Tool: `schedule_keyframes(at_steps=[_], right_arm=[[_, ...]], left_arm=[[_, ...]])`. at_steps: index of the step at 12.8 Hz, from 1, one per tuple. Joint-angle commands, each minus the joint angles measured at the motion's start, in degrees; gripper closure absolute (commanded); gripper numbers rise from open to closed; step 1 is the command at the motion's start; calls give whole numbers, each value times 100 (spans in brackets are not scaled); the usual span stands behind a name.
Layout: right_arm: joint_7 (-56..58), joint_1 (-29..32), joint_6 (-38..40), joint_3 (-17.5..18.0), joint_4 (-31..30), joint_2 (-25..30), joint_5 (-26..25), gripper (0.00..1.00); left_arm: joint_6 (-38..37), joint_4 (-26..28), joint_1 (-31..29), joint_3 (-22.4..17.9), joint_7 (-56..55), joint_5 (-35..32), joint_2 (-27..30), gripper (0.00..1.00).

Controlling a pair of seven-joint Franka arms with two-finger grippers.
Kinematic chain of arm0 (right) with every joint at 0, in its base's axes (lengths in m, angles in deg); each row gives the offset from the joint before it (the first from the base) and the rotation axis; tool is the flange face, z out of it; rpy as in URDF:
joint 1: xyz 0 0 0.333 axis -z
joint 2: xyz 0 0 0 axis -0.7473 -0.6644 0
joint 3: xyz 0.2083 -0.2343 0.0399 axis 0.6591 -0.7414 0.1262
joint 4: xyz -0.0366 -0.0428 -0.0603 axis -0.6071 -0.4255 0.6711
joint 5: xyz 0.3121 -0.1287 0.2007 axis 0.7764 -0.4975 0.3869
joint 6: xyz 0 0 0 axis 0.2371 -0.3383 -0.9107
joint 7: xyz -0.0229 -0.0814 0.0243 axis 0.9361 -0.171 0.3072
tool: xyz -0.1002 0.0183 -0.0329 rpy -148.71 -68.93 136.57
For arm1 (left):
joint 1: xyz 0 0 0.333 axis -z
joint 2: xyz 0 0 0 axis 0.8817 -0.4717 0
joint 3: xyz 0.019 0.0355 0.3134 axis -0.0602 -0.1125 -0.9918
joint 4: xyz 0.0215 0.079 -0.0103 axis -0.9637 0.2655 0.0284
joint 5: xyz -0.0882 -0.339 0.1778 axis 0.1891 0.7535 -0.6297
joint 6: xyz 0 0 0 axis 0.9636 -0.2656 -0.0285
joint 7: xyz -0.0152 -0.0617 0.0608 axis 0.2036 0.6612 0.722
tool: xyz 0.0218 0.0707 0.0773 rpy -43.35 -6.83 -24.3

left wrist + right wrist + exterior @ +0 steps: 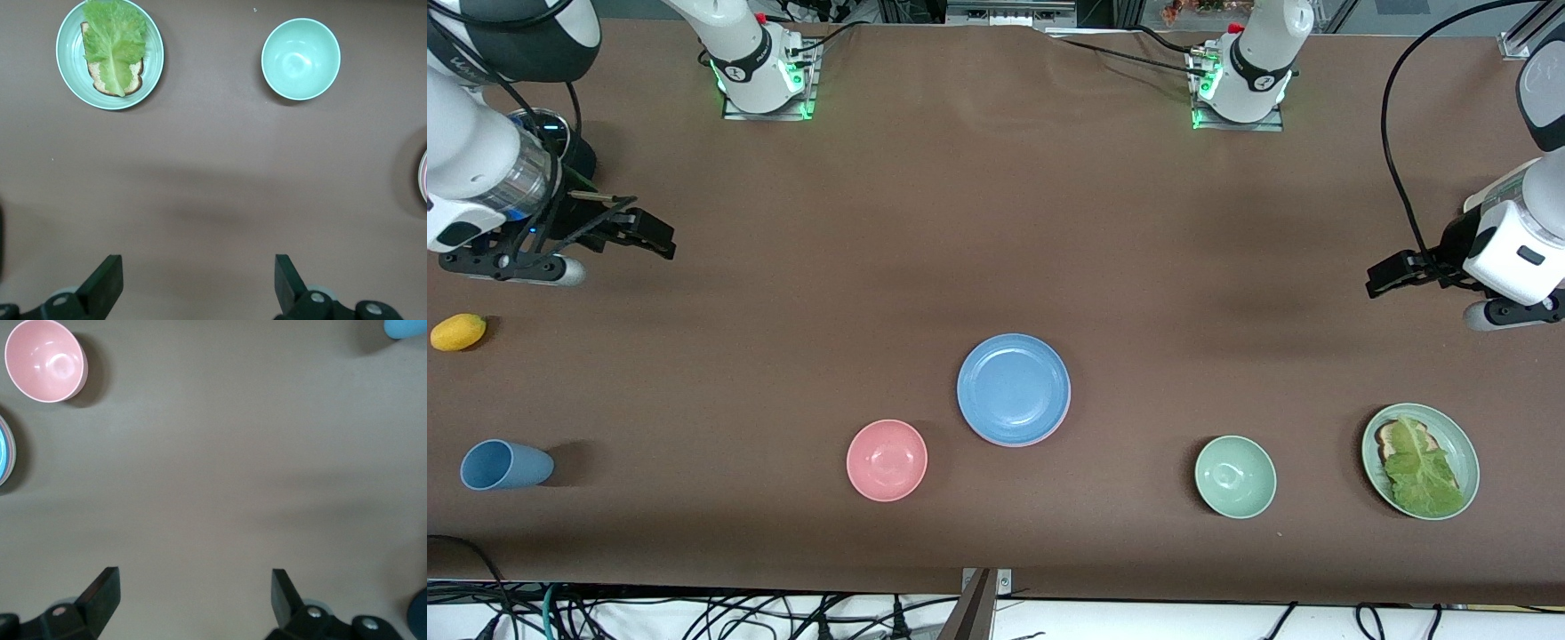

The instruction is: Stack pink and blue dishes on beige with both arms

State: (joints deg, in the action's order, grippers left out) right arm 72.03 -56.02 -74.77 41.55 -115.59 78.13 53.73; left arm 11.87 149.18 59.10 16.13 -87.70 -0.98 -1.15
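The light blue plate (1014, 388) lies on top of a stack at the table's middle. A thin pink rim (1052, 432) of the pink plate shows just under it. The beige plate is hidden. My right gripper (654, 236) hangs open and empty over bare table near the right arm's end, and it is open in its wrist view (195, 600), where the stack's edge (4, 450) shows. My left gripper (1383, 277) hangs open and empty over bare table near the left arm's end, with its fingers wide apart in its wrist view (198, 283).
A pink bowl (887, 460) and a pale green bowl (1235, 476) sit nearer the camera than the stack. A green plate (1369, 449) holds bread and lettuce. A light blue cup (505, 465) lies on its side, with a lemon (458, 332) near it.
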Motion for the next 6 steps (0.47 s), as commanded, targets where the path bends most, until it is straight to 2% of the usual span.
schedule_keyframes(at_steps=[1, 6], right_arm=[[74, 28, 41, 5, 172, -3, -44, 0], [108, 45, -20, 23, 402, -100, -106, 0]], left_arm=[[49, 104, -14, 5, 118, 123, 101, 0], [49, 104, -5, 5, 109, 131, 101, 0]])
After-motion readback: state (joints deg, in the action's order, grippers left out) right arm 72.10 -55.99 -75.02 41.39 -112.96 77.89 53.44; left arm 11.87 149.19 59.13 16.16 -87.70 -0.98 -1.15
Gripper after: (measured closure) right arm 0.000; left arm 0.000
